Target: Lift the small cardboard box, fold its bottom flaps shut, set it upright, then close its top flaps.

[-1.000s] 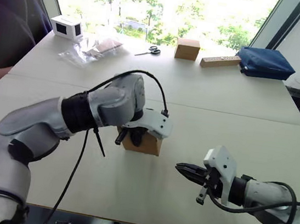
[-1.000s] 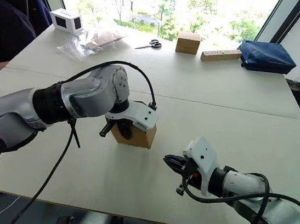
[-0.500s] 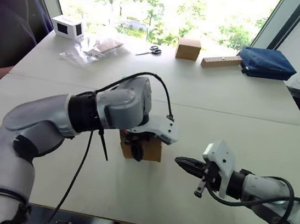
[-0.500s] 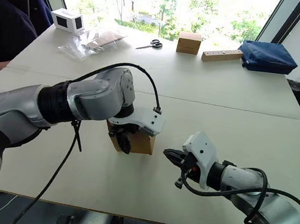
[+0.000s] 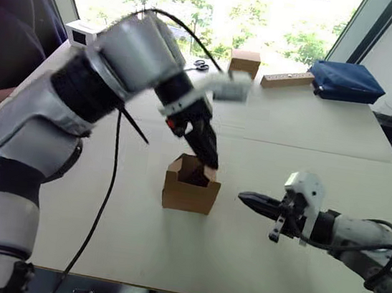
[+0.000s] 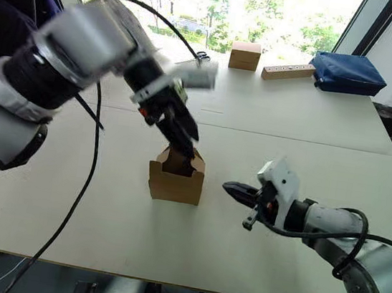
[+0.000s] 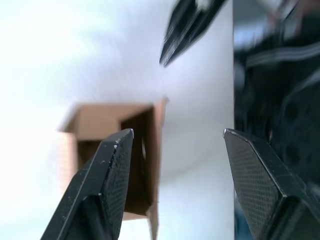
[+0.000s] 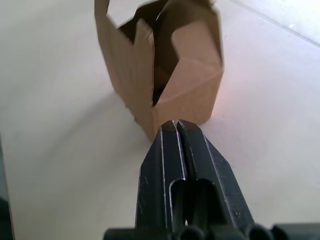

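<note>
Left end effector (image 5: 209, 159) hangs spread above the small cardboard box (image 5: 191, 185); right end effector (image 5: 243, 196) points pressed together.

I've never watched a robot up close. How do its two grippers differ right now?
The left gripper hangs above the small cardboard box with its fingers spread open; the right gripper sits low beside the box, fingers pressed shut. The left points down, the right points sideways at the box. Both have black fingers and hold nothing.

The left arm's black two-fingered gripper (image 5: 210, 164) points steeply downward, jaws spread wide. The right arm's black two-fingered gripper (image 5: 245, 197) reaches leftward, jaws pressed together.
</note>
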Controlling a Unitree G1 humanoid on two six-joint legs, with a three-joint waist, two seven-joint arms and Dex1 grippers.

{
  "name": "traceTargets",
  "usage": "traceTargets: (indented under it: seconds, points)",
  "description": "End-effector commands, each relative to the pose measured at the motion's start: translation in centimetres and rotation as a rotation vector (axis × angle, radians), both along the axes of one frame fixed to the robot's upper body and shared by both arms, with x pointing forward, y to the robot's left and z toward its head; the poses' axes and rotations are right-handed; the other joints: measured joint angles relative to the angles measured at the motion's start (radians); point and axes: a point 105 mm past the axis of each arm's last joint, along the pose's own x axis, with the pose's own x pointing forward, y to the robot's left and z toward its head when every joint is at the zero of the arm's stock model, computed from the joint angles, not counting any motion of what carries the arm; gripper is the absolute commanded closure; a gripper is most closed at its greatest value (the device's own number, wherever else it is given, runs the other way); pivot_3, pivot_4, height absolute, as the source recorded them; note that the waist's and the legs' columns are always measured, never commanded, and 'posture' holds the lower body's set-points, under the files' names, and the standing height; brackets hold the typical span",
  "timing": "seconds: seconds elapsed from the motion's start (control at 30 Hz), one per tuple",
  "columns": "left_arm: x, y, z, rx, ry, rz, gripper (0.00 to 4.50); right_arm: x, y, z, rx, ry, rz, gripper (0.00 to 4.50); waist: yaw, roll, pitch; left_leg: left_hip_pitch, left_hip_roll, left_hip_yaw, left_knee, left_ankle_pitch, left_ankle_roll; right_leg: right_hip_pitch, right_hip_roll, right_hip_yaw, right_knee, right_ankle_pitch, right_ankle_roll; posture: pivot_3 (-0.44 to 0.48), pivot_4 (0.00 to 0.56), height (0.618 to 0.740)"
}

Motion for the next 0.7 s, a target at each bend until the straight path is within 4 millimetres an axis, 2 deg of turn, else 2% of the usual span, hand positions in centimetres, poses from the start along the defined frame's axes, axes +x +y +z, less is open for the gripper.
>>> traceTargets:
  seconds: [0.03, 0.1, 0.13, 0.17, 0.23, 0.33, 0.4, 0.53, 0.7]
  points:
    - [2.3, 1.7, 2.8, -0.316, -0.108, 0.111, 1.57, 0.8, -1.1, 2.3, 0.090, -0.068, -0.013, 4.50, 0.000, 0.000, 0.000, 0.000, 0.000, 0.000, 0.000, 0.000, 0.000, 0.000, 0.000, 0.000, 0.001, 0.000, 0.000, 0.000, 0.150, 0.740]
    - [3.7, 3.7, 3.5, -0.486, -0.187, 0.219, 1.57, 1.5, -1.9, 3.1, 0.122, -0.084, -0.026, 4.50, -0.004, 0.001, -0.001, 0.001, 0.000, 0.000, 0.000, 0.000, 0.000, 0.000, -0.001, 0.000, 0.003, 0.000, 0.000, 0.000, 0.150, 0.740]
    - [3.9, 5.0, 3.2, -0.549, -0.209, 0.264, 1.57, 1.9, -2.3, 3.7, 0.146, -0.090, -0.028, 4.50, -0.009, 0.002, -0.001, 0.001, 0.000, 0.000, 0.000, 0.000, 0.000, -0.001, -0.001, 0.000, 0.004, 0.000, 0.000, 0.000, 0.150, 0.740]
    - [4.1, 6.4, 2.7, -0.602, -0.219, 0.328, 1.81, 2.4, -2.5, 4.2, 0.157, -0.097, -0.021, 4.50, -0.012, 0.002, -0.001, 0.002, 0.001, 0.000, 0.000, 0.000, 0.000, -0.001, -0.001, 0.001, 0.005, 0.000, 0.000, 0.000, 0.150, 0.740]
    - [4.0, 9.1, 1.0, -0.677, -0.217, 0.430, 2.36, 3.2, -2.5, 4.7, 0.153, -0.101, 0.003, 4.50, -0.025, 0.002, -0.001, 0.002, 0.001, 0.000, 0.000, 0.001, -0.002, -0.001, -0.001, 0.001, 0.005, 0.000, 0.000, 0.000, 0.150, 0.740]
    - [3.5, 11.7, -1.2, -0.721, -0.256, 0.519, 3.77, 3.6, -1.8, 4.5, 0.101, -0.100, 0.060, 4.50, -0.023, 0.001, -0.001, 0.001, 0.001, 0.000, 0.000, 0.003, -0.006, -0.001, -0.001, 0.000, 0.005, 0.000, 0.000, 0.000, 0.150, 0.740]
    - [2.7, 13.4, -3.6, -0.688, -0.301, 0.534, 4.46, 3.9, -1.2, 4.5, 0.101, -0.096, 0.099, 4.50, -0.020, 0.001, -0.001, 0.001, 0.001, 0.000, 0.000, 0.004, -0.007, -0.001, -0.001, -0.001, 0.005, 0.000, 0.000, 0.000, 0.150, 0.740]
    - [1.6, 13.9, -7.0, -0.626, -0.272, 0.535, 4.46, 3.9, 0.0, 4.1, 0.080, -0.083, 0.178, 4.50, -0.007, 0.001, -0.001, 0.001, -0.001, 0.001, 0.000, 0.003, -0.006, 0.000, -0.004, -0.001, 0.005, 0.001, 0.000, 0.000, 0.150, 0.740]
    - [0.0, 11.8, -9.5, -0.586, -0.211, 0.449, 4.46, 3.7, 1.6, 3.3, 0.039, -0.061, 0.267, 4.50, 0.003, 0.001, -0.001, 0.001, -0.004, 0.001, 0.000, 0.003, -0.005, 0.001, -0.006, -0.001, 0.004, 0.001, -0.001, 0.000, 0.150, 0.740]
